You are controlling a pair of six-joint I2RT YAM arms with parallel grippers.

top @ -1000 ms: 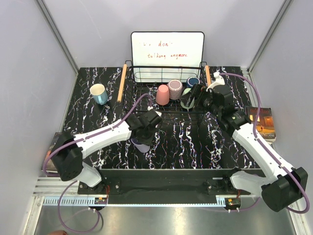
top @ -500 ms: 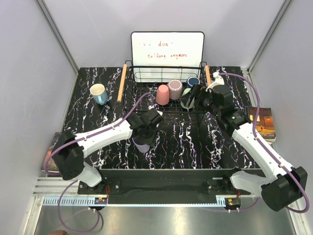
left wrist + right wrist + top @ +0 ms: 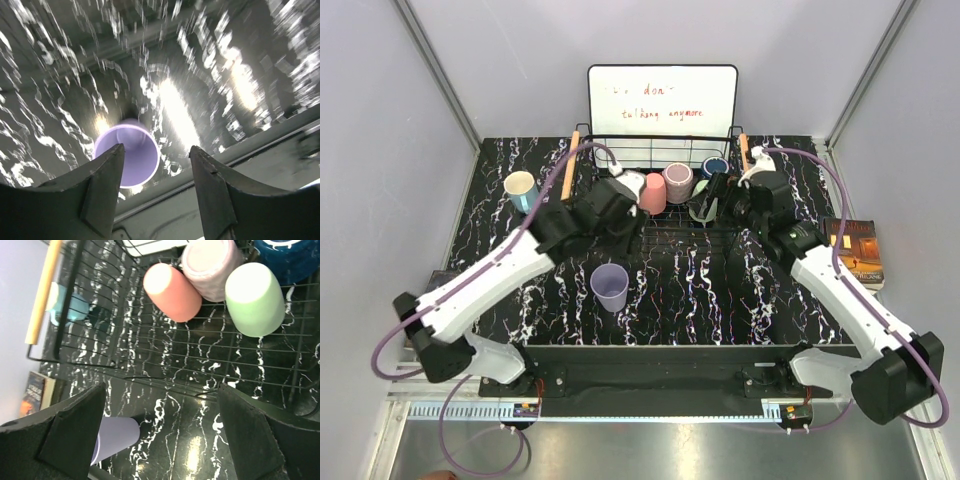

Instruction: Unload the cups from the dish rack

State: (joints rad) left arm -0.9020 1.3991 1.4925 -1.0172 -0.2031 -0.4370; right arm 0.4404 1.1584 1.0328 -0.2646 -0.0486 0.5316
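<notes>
The lavender cup (image 3: pixel 610 287) (image 3: pixel 127 157) stands upright on the table by itself. My left gripper (image 3: pixel 623 222) (image 3: pixel 156 150) hangs open above and behind it, near the front rim of the black wire dish rack (image 3: pixel 670 228), and holds nothing. A light blue cup (image 3: pixel 522 190) sits on the table left of the rack. Inside the rack lie a salmon pink cup (image 3: pixel 652 193) (image 3: pixel 172 292), a mauve cup (image 3: pixel 678 182) (image 3: pixel 210 262), a dark navy cup (image 3: pixel 714 167) and a pale green cup (image 3: pixel 255 299). My right gripper (image 3: pixel 712 200) (image 3: pixel 162 387) stands wide open and empty over the rack's right part.
A white board with writing (image 3: pixel 662 95) leans behind the rack. One book (image 3: pixel 860 250) lies at the table's right edge. Another book (image 3: pixel 35 390) lies at the left edge. Grey walls close in the back and both sides.
My left gripper opened, let go of the lavender cup on the table, then rose and swung back toward the rack. The right arm hardly moved.
</notes>
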